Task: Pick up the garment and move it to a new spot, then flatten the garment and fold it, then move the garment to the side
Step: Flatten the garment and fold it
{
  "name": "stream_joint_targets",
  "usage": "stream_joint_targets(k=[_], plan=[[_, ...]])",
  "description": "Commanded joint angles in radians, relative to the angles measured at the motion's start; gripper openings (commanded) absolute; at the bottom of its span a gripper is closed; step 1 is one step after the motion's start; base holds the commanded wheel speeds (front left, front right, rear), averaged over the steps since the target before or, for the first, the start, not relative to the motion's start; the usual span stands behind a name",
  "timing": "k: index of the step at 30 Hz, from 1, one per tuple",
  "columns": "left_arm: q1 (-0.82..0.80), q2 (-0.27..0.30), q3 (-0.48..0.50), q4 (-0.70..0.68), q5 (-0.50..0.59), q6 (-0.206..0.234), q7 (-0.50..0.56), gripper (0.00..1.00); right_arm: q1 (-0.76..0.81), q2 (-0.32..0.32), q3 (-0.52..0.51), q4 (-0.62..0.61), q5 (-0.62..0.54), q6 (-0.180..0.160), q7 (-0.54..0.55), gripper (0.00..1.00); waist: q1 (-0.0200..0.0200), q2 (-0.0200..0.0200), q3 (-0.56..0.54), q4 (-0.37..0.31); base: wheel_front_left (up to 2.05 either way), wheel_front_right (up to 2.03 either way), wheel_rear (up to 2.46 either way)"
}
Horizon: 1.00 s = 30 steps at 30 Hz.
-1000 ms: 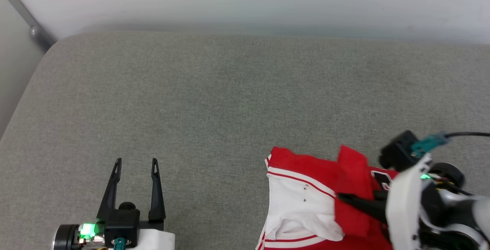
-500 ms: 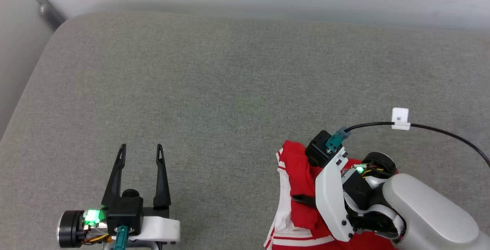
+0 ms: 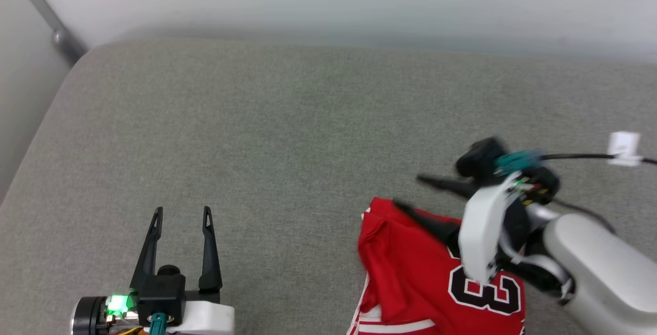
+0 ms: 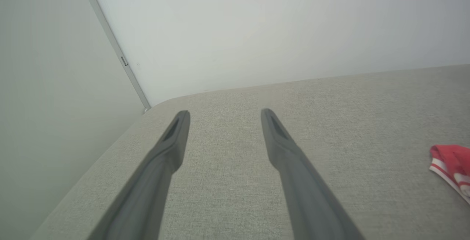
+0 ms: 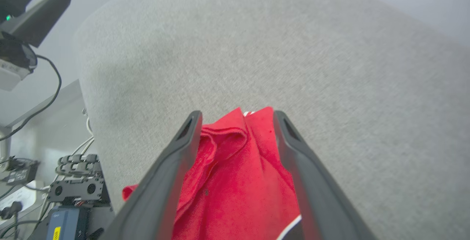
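Garment (image 3: pixel 410 273): one; a red heap on the near right of the grey cushion (image 3: pixel 282 135), partly crumpled, running off the near edge of the head view.
Right gripper (image 3: pixel 408 190): fingers spread wide over the garment's far edge, holding nothing; the cloth lies loose below and between them.
Left gripper (image 3: pixel 182 213): fingers wide apart and empty, at the near left over bare cushion, well apart from the garment.
Head view adds: a black, white-outlined "3" (image 3: pixel 485 294) on the garment's near part, and a white striped band at its near left edge.
Right wrist view adds: soft folds in the red cloth (image 5: pixel 235 181) between the two fingers (image 5: pixel 293 166), and, past the cushion's left side, cables and a blue box (image 5: pixel 69 218) lower down.
Left wrist view adds: just a red corner with white striping (image 4: pixel 449 159) at the far right, and a pale wall (image 4: pixel 257 30) behind the cushion.
Count: two grippers, four dark fingers, one garment, one digit readable, one black cable (image 3: pixel 575 156) bearing one white tag (image 3: pixel 622 148).
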State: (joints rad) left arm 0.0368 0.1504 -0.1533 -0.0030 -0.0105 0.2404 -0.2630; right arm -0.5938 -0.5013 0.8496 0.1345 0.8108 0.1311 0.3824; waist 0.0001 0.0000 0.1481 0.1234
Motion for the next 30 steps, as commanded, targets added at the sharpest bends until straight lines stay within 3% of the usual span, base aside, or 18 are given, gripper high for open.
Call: stream_joint_targets(k=[1,7,15,22,30], plan=[[0.016,0.005,0.006,-0.004,-0.002,-0.001,-0.002,1.0,0.022,-0.018,-0.054,-0.009,-0.036,-0.001,-0.074,1.0,-0.0001,0.0,-0.035,-0.026,0.0,0.0,0.0],[0.044,0.005,0.019,-0.009,-0.009,-0.009,-0.002,1.0,0.125,-0.001,-0.303,0.024,-0.219,-0.001,-0.334,1.0,-0.0001,0.0,-0.086,-0.064,0.0,0.0,0.0],[0.072,-0.013,0.023,-0.005,-0.007,-0.021,-0.002,1.0,0.328,0.138,-0.628,0.067,-0.469,-0.001,-0.596,1.0,-0.0001,0.0,-0.13,-0.096,0.0,0.0,0.0],[0.109,-0.02,0.04,-0.013,-0.016,-0.031,-0.002,1.0,0.517,0.298,-0.83,-0.014,-0.575,-0.001,-0.646,1.0,-0.0001,0.0,-0.162,-0.112,0.0,0.0,0.0],[0.144,-0.026,0.059,-0.02,-0.021,-0.045,-0.002,1.0,0.66,0.395,-0.917,-0.114,-0.601,-0.001,-0.647,1.0,-0.0001,0.0,-0.179,-0.117,0.0,0.0,0.0]])
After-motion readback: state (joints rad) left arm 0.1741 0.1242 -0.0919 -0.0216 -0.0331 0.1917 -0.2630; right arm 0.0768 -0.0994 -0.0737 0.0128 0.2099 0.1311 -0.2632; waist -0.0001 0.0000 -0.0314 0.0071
